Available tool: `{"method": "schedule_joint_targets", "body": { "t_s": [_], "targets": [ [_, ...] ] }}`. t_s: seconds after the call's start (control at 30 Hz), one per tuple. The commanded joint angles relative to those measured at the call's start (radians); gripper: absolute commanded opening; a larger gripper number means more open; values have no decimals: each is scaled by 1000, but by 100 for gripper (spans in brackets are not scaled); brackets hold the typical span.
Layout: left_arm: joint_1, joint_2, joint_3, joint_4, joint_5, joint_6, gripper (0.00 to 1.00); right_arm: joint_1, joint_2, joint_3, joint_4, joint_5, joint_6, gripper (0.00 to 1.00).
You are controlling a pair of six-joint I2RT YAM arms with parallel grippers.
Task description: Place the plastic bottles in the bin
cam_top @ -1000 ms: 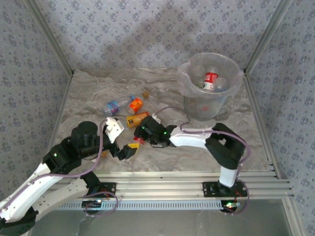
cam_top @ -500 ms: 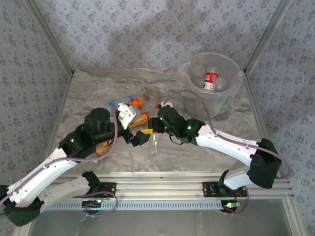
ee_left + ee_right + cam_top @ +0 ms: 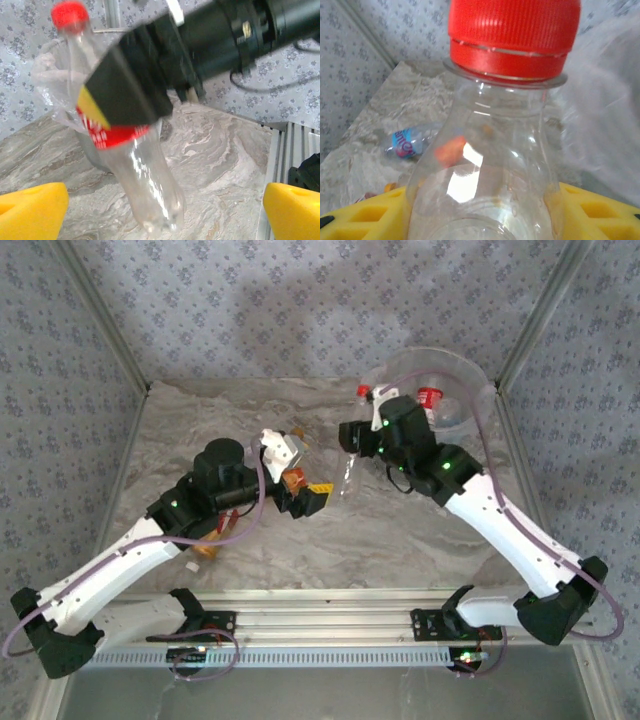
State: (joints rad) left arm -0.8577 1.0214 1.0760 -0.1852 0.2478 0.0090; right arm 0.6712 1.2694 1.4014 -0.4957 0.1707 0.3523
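Note:
My right gripper (image 3: 355,440) is shut on a clear plastic bottle (image 3: 350,468) with a red cap (image 3: 512,30) and a red label (image 3: 112,136). It holds the bottle up in the air, just left of the bin (image 3: 452,357). Both yellow pads (image 3: 602,215) press the bottle's sides. The bin's bag (image 3: 612,95) is close on the right. A red-labelled bottle (image 3: 429,398) lies inside the bin. My left gripper (image 3: 308,500) is open, high over the table, with the hanging bottle in front of its yellow fingers (image 3: 30,212). A blue-labelled bottle (image 3: 405,143) lies on the table.
An orange-labelled bottle (image 3: 293,478) lies by my left gripper, and another orange one (image 3: 207,543) shows under the left arm. A small brown cap (image 3: 297,432) sits further back. Patterned walls and metal posts close in the marble table (image 3: 220,420).
My right arm has lifted the red-capped bottle off the table and carried it back and right toward the bin. My left arm has reached forward and right, gripper still open.

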Motion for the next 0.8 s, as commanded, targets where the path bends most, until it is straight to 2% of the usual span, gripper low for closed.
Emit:
{"method": "schedule_joint_targets", "body": {
  "t_s": [0.0, 0.47, 0.77],
  "targets": [
    [-3, -4, -37, 56, 20, 23, 100, -64, -12, 91, -44, -27, -68, 60],
    [-3, -21, -67, 20, 22, 46, 100, -310, 145, 434, -79, -49, -130, 59],
    [-3, -35, -70, 13, 3, 56, 100, -412, 280, 584, -101, 10, -127, 58]
  ]
}}
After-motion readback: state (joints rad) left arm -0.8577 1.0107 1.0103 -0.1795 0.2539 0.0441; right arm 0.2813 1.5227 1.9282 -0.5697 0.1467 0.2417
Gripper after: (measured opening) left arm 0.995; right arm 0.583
